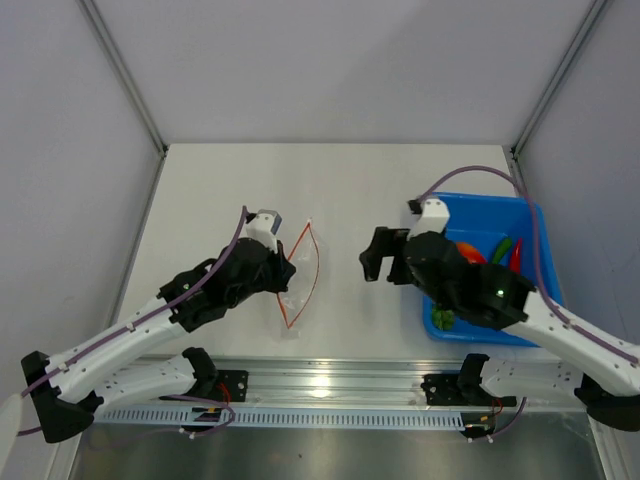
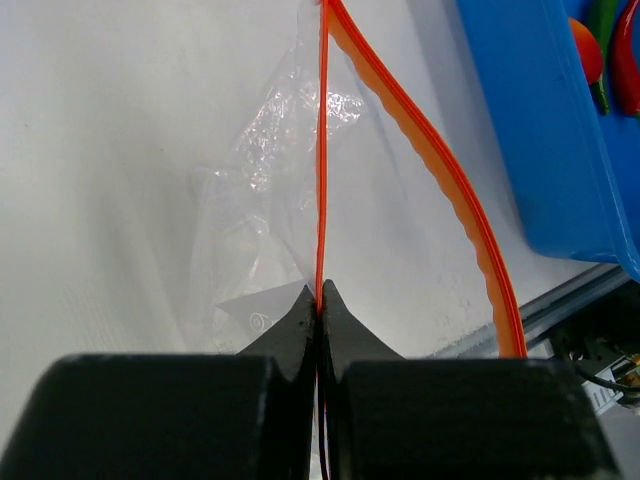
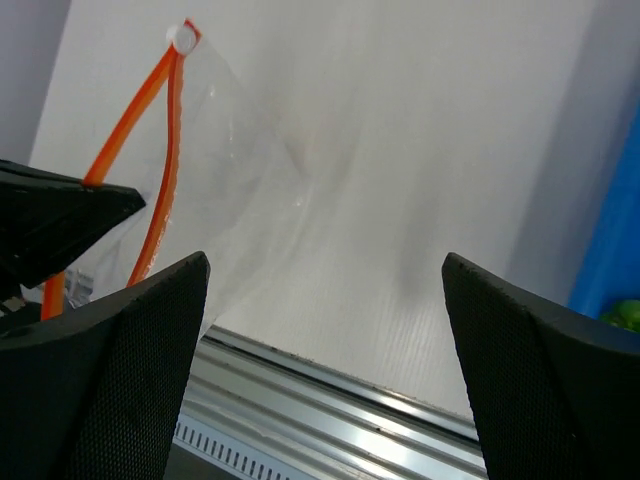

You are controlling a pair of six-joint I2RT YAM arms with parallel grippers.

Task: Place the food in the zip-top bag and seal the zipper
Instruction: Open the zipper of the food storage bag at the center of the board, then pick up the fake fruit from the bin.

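At the table's (image 1: 220, 190) near-left, one zipper (image 2: 322, 150) strip is pinched in the left gripper's (image 2: 319, 295) closed jaws, the zip-top bag's (image 2: 260, 150) mouth agape. Beside it the right gripper (image 3: 322, 262) is held wide and empty. The food (image 1: 500, 255) is kept in the blue tray (image 1: 530, 215) beyond.

No text can be read anywhere; a small printed mark (image 2: 258, 322) on the zip-top bag (image 2: 275, 190) is too blurred.

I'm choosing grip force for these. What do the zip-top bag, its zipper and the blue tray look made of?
Zip-top bag: thin clear plastic film, glossy; it crinkles and shows the table through. Zipper: orange-red plastic strip, seemingly flexible, since it bows. Blue tray: likely rigid plastic, smooth, evenly coloured.
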